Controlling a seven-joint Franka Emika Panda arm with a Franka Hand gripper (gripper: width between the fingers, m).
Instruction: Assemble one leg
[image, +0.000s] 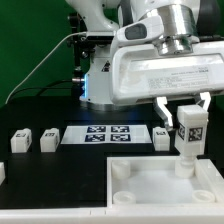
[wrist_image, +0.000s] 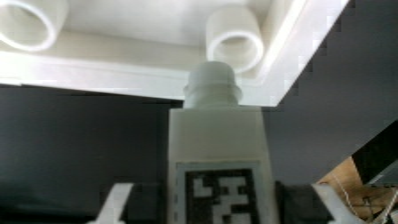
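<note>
Upright, leg (image: 190, 137) in tool (image: 187, 113), at panel (image: 150, 190).

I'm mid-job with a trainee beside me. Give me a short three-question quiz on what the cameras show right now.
1. True or false: the jaws are shut on the leg, holding it upright.
2. The held leg hangs over: A) the marker board, B) a corner of the white panel, C) bare table.
3. Fill in: in the wrist view, the face of the leg towards the camera carries a black-and-white ___.
Key: 1 true; 2 B; 3 tag.
</note>
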